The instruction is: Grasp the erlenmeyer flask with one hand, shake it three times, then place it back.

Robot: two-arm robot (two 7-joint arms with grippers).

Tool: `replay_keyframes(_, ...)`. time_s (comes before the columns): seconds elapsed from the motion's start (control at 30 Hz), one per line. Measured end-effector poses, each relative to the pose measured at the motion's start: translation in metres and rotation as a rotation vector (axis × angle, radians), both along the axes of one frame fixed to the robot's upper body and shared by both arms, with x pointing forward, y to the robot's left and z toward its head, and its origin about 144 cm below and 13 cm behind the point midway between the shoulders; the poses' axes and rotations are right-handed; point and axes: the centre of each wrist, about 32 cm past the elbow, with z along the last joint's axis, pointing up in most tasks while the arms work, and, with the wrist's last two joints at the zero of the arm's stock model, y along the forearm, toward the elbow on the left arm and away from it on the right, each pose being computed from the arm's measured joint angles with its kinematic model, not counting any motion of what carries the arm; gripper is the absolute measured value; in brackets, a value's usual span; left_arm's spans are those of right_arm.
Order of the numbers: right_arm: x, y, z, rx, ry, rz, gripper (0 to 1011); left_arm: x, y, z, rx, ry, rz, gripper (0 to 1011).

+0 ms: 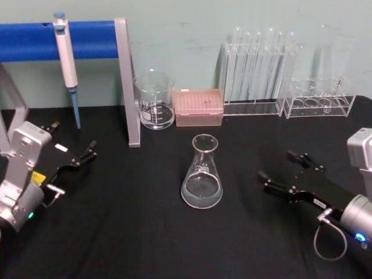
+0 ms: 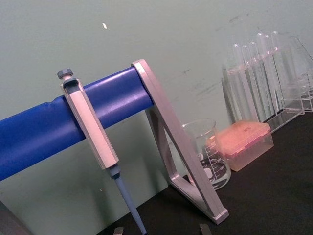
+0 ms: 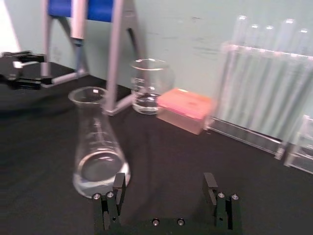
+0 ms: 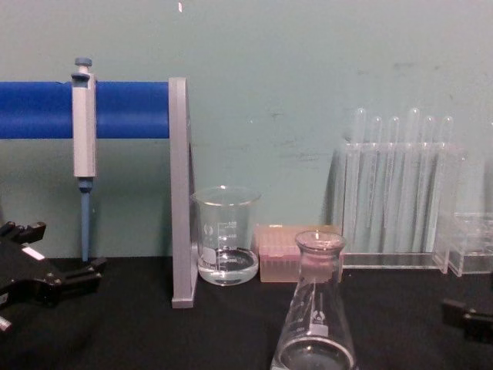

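Mid-surface (image 1: 145,232): erlenmeyer flask (image 1: 201,174), upright, some clear liquid in base, touched by nothing. At its 3 o'clock, near: right hand (image 1: 278,165), released, fingers spread, tips toward glass, grasping nothing. At 9 o'clock, well apart: left hand (image 1: 72,139), likewise released. Farther back, 11 o'clock: beaker (image 1: 154,100); 12 o'clock: pink tip box (image 1: 199,107); 1 o'clock: test tubes (image 1: 258,64) in rack (image 1: 253,107). 10 o'clock: pipette (image 1: 65,58), hangs on blue stand (image 1: 29,40).

Lab bench, test tubes (image 1: 258,64), beaker (image 1: 154,99), pipette (image 1: 67,64)
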Motion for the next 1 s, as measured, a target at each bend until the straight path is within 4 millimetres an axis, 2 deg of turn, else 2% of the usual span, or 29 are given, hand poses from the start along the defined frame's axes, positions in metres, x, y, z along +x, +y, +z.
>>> replay_keyframes(0.4, 0.010, 0.019, 0.001, 0.030, 0.001, 0.149, 1002, 0.000, 0.000, 0.000, 0.000, 0.000, 0.000, 1001)
replay_keyframes(1.0, 0.033, 0.048, 0.003, 0.032, -0.035, 0.212, 1002, 0.000, 0.000, 0.000, 0.000, 0.000, 0.000, 1001)
